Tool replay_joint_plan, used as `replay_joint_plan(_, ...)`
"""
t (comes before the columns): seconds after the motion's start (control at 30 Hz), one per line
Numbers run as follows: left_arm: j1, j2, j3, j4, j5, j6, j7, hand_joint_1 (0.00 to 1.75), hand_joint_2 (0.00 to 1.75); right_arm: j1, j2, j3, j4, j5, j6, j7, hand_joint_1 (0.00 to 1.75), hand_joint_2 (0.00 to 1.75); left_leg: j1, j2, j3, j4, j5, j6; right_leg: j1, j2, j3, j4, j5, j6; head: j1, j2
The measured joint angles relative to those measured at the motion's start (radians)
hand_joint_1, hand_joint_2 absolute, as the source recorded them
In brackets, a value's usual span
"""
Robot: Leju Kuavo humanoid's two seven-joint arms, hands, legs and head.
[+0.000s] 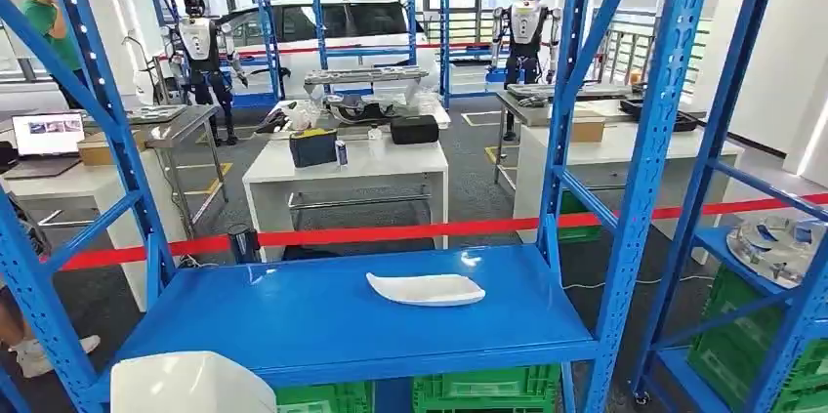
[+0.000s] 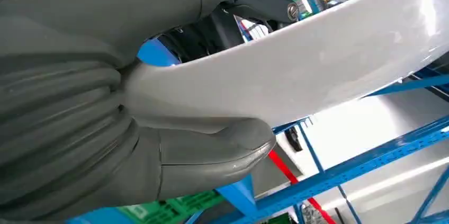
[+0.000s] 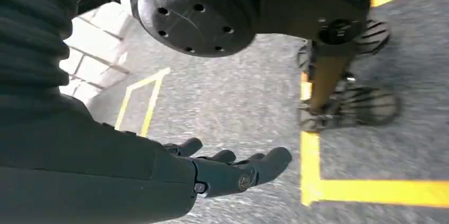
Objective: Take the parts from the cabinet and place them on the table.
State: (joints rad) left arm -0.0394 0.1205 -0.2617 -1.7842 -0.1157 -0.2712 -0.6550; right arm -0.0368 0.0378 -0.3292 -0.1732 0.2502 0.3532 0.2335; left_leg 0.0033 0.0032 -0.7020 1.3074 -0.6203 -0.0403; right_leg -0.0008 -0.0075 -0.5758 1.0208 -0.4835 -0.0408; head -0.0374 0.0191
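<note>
Left hand [image 2: 132, 144] grips a white part [image 2: 317, 60] at its edge; it appears rigid, thin, glossy, likely slippery. Right hand [image 3: 233, 173] hangs loosely spread, holding nothing. Another white part [image 1: 426, 289] lies on the blue shelf [image 1: 293, 320].

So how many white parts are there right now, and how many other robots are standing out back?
White parts: 2 (loose part on the blue shelf; held part in the left hand)
Other robots: 2
Total: 4

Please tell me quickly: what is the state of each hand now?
Left hand: holding a white part.
Right hand: open, holding nothing, hanging over the floor.
</note>
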Motion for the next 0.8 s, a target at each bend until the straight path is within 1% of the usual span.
replay_joint_plan(0.03,0.002,0.003,0.008,-0.003,0.008,-0.003,0.003,1.75,1.75,0.000,0.003,0.000,0.000,0.003,0.000,0.000,0.00,1.75,0.000,0.000,0.012,0.014,0.032,0.000,0.000,-0.002,-0.020,0.002,0.013,0.002,0.000,0.000)
replay_joint_plan(0.07,0.007,0.006,0.016,-0.008,0.013,0.004,0.004,1.75,1.75,-0.001,0.005,0.001,0.000,0.015,0.000,-0.007,0.00,1.75,0.000,0.000,0.038,-0.007,0.074,0.001,0.000,-0.004,-0.035,0.004,0.025,0.004,0.000,0.000)
replay_joint_plan(0.1,0.023,0.012,0.028,-0.018,0.021,0.021,-0.005,1.75,1.75,-0.002,0.009,0.003,0.000,0.026,0.000,-0.016,0.00,1.75,0.000,0.000,0.081,-0.056,0.109,0.003,0.000,-0.005,-0.053,0.006,0.037,0.005,0.000,0.000)
replay_joint_plan(0.13,0.060,0.021,0.050,-0.041,0.033,0.040,-0.021,1.75,1.75,-0.003,0.013,0.006,0.000,0.037,0.000,-0.031,0.00,1.75,0.000,0.001,0.151,-0.142,0.117,0.006,-0.001,-0.002,-0.067,0.010,0.049,0.007,0.000,0.000)
replay_joint_plan(0.17,0.097,0.032,0.081,-0.069,0.045,0.050,-0.033,1.75,1.75,0.000,0.016,0.010,0.000,0.045,0.000,-0.045,0.00,1.75,-0.001,0.001,0.220,-0.236,0.075,0.010,0.000,0.004,-0.072,0.012,0.055,0.011,0.000,0.000)
replay_joint_plan(0.2,0.131,0.039,0.112,-0.096,0.052,0.052,-0.041,1.75,1.75,0.003,0.020,0.013,0.000,0.048,0.000,-0.058,0.00,1.75,-0.006,0.001,0.273,-0.316,0.046,0.015,0.003,0.007,-0.074,0.015,0.062,0.018,0.000,0.000)
replay_joint_plan(0.23,0.157,0.040,0.138,-0.114,0.050,0.053,-0.043,1.75,1.75,0.005,0.022,0.014,0.000,0.050,0.000,-0.067,0.00,1.75,-0.009,0.001,0.259,-0.320,0.041,0.022,0.001,0.005,-0.074,0.012,0.072,0.025,0.000,0.000)
replay_joint_plan(0.3,0.208,0.036,0.184,-0.148,0.038,0.052,-0.046,1.75,1.75,0.002,0.029,0.020,0.000,0.054,0.000,-0.068,0.00,1.75,-0.016,0.000,0.255,-0.318,0.054,0.037,-0.004,0.004,-0.074,0.006,0.087,0.038,0.000,0.000)
replay_joint_plan(0.33,0.232,0.031,0.203,-0.160,0.028,0.052,-0.046,1.75,1.75,0.002,0.029,0.024,0.000,0.056,0.000,-0.068,0.00,1.75,-0.008,0.003,0.248,-0.325,0.069,0.049,-0.005,0.005,-0.078,0.012,0.082,0.044,-0.001,0.000)
replay_joint_plan(0.37,0.248,0.023,0.217,-0.168,0.019,0.054,-0.045,1.75,1.75,0.002,0.030,0.026,0.000,0.056,0.000,-0.067,0.00,1.75,-0.009,0.006,0.238,-0.324,0.079,0.056,-0.007,0.006,-0.087,0.036,0.038,0.048,0.000,0.000)
replay_joint_plan(0.4,0.264,0.013,0.234,-0.177,0.014,0.060,-0.045,1.75,1.75,0.002,0.034,0.028,0.000,0.056,0.000,-0.069,0.00,1.75,-0.009,0.006,0.226,-0.324,0.089,0.066,-0.007,0.006,-0.100,0.085,-0.032,0.050,0.001,0.000)
replay_joint_plan(0.43,0.279,0.005,0.252,-0.185,0.013,0.066,-0.043,1.75,1.75,0.002,0.036,0.028,0.000,0.055,0.001,-0.075,0.00,1.75,-0.010,0.006,0.212,-0.323,0.101,0.068,-0.007,0.006,-0.115,0.155,-0.098,0.053,0.000,0.000)
replay_joint_plan(0.47,0.288,-0.001,0.270,-0.189,0.014,0.071,-0.034,1.75,1.75,0.001,0.038,0.028,0.000,0.055,0.001,-0.079,0.00,1.75,-0.012,0.007,0.198,-0.323,0.112,0.068,-0.007,0.006,-0.126,0.224,-0.142,0.055,0.001,0.000)
replay_joint_plan(0.5,0.295,-0.014,0.296,-0.189,0.014,0.076,-0.020,1.75,1.75,0.000,0.040,0.029,0.000,0.058,0.001,-0.081,0.00,1.75,-0.012,0.007,0.182,-0.321,0.124,0.068,-0.007,0.006,-0.131,0.279,-0.153,0.056,0.001,0.000)
replay_joint_plan(0.53,0.302,-0.028,0.322,-0.187,0.010,0.082,-0.009,1.75,1.75,-0.001,0.042,0.030,0.000,0.067,0.001,-0.080,0.00,1.75,-0.013,0.008,0.165,-0.317,0.136,0.066,-0.007,0.006,-0.124,0.309,-0.128,0.055,0.001,0.000)
replay_joint_plan(0.57,0.308,-0.043,0.354,-0.185,0.010,0.085,-0.002,1.75,1.75,-0.001,0.043,0.034,0.000,0.079,0.000,-0.080,0.00,1.75,-0.013,0.008,0.146,-0.310,0.148,0.064,-0.007,0.006,-0.101,0.300,-0.084,0.054,0.001,0.000)
replay_joint_plan(0.6,0.315,-0.058,0.387,-0.182,0.018,0.083,0.005,1.75,1.75,-0.001,0.044,0.040,0.000,0.086,0.000,-0.084,0.00,1.75,-0.012,0.007,0.122,-0.302,0.159,0.062,-0.007,0.006,-0.061,0.258,-0.041,0.052,0.001,0.000)
replay_joint_plan(0.63,0.321,-0.076,0.422,-0.180,0.037,0.071,0.014,1.75,1.75,-0.001,0.044,0.046,0.000,0.086,0.000,-0.089,0.00,1.75,-0.011,0.006,0.101,-0.293,0.168,0.058,-0.007,0.006,-0.001,0.183,-0.022,0.048,0.001,0.000)
replay_joint_plan(0.67,0.324,-0.091,0.461,-0.179,0.061,0.049,0.023,1.75,1.75,-0.003,0.044,0.048,-0.001,0.085,0.000,-0.097,0.00,1.75,-0.010,0.007,0.087,-0.281,0.175,0.052,-0.006,0.008,0.070,0.090,-0.050,0.043,0.002,0.000)
replay_joint_plan(0.7,0.326,-0.104,0.500,-0.179,0.079,0.028,0.027,1.75,1.75,-0.005,0.044,0.049,-0.001,0.085,0.000,-0.099,0.00,1.75,-0.014,0.008,0.076,-0.273,0.179,0.047,0.001,0.008,0.120,0.003,-0.090,0.038,0.002,0.000)
replay_joint_plan(0.73,0.326,-0.114,0.534,-0.177,0.089,0.012,0.029,1.75,1.75,-0.007,0.046,0.049,-0.001,0.085,0.000,-0.101,0.00,1.75,-0.013,0.009,0.074,-0.272,0.186,0.039,0.002,0.009,0.127,-0.016,-0.105,0.034,0.002,0.000)
replay_joint_plan(0.77,0.326,-0.124,0.559,-0.175,0.104,-0.002,0.037,1.75,1.75,-0.007,0.046,0.051,-0.001,0.084,0.000,-0.100,0.00,1.75,-0.010,0.011,0.073,-0.274,0.196,0.034,0.003,0.009,0.121,-0.015,-0.100,0.031,0.001,0.000)
replay_joint_plan(0.8,0.325,-0.135,0.588,-0.172,0.129,-0.025,0.055,1.75,1.75,-0.006,0.046,0.051,-0.001,0.081,0.000,-0.094,0.00,1.75,-0.009,0.011,0.074,-0.278,0.207,0.027,0.007,0.009,0.117,-0.014,-0.092,0.024,0.002,0.000)
